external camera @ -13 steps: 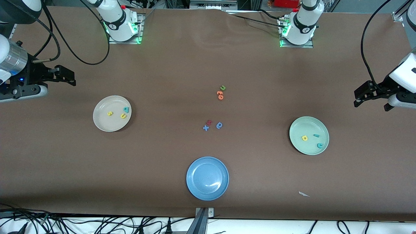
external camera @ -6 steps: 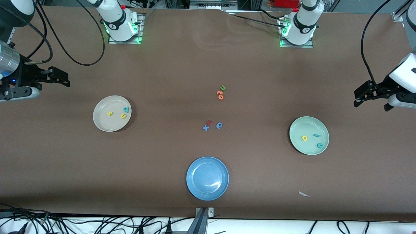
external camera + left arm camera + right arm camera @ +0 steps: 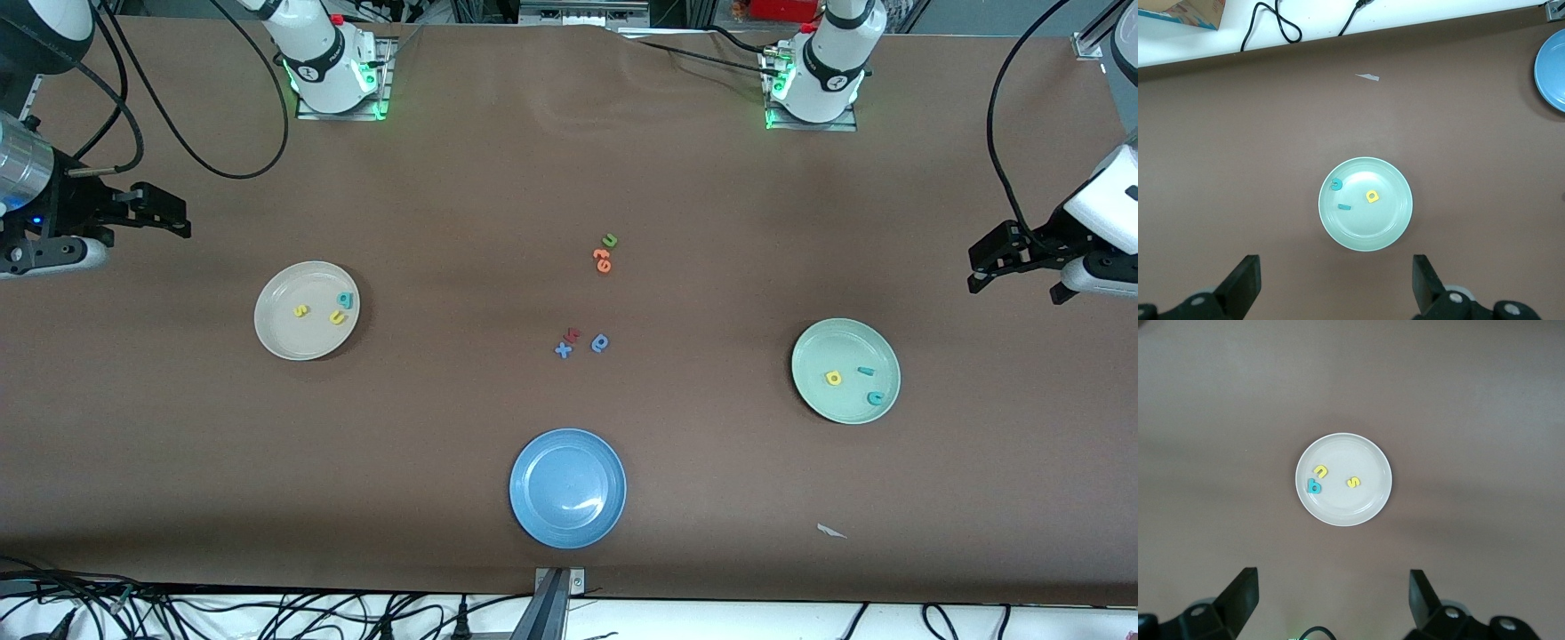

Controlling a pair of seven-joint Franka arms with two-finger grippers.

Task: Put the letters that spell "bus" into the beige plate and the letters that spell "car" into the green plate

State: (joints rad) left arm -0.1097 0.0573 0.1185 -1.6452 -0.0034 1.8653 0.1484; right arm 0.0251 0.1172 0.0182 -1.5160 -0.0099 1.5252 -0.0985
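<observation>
While a blue plate [image 3: 567, 488] and loose spare letters [image 3: 582, 341] are sitting mid-table on the brown table [image 3: 444, 178], the bus letters [image 3: 322, 309] are lying in the beige plate [image 3: 276, 338] and the car letters [image 3: 855, 382] in the green plate [image 3: 822, 404]. Both the left gripper [image 3: 1000, 262] and right gripper [image 3: 160, 213] are hovering open and empty, each above the table near its own plate.

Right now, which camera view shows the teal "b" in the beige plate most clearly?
The right wrist view: it looks straight down on the beige plate, so the teal "b" is large and readable beside the yellow "u". The front view shows it only as a tiny teal shape. The left wrist view does not show it.
</observation>
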